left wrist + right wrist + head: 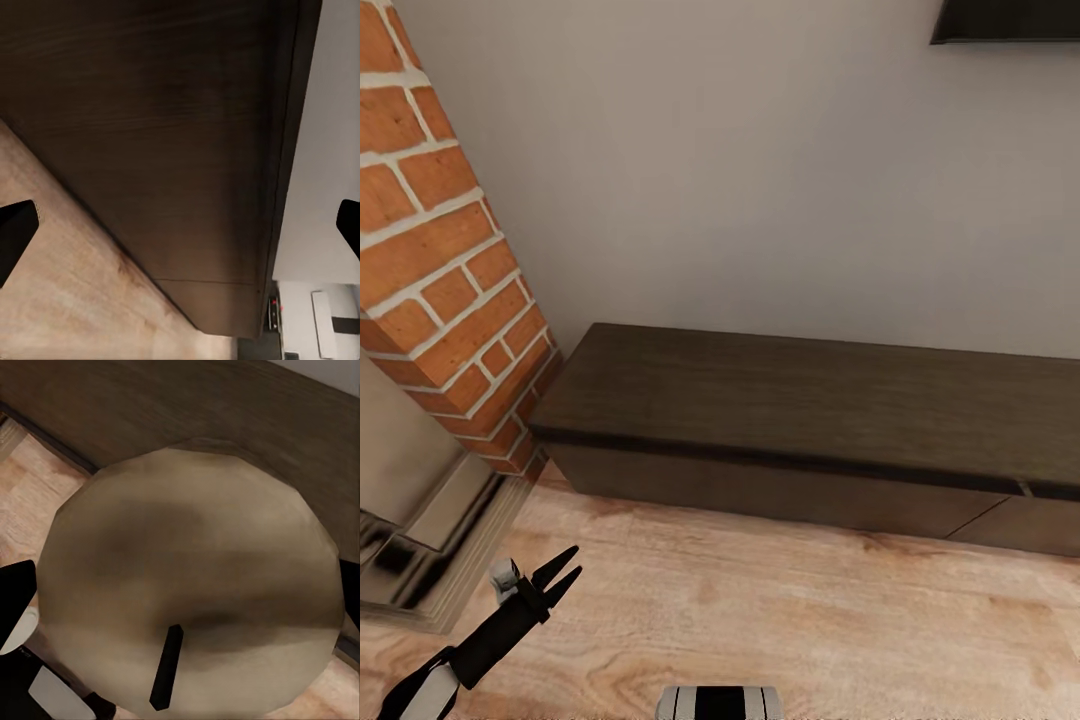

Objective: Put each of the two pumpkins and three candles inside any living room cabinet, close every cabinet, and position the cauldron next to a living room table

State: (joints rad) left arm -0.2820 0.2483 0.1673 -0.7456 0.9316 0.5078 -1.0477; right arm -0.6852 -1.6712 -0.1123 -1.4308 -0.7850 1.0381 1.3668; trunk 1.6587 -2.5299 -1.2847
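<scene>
The cabinet spans the wall from 11 to 3 o'clock, top bare, fronts flush. Brick fireplace blocks 9 to 10 o'clock. Open floor lies before the cabinet. In the right wrist view a round beige candle sits between the jaws

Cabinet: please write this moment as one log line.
cabinet: drawers closed | left end effector: open, empty, above floor | right end effector: holding round beige candle
</scene>
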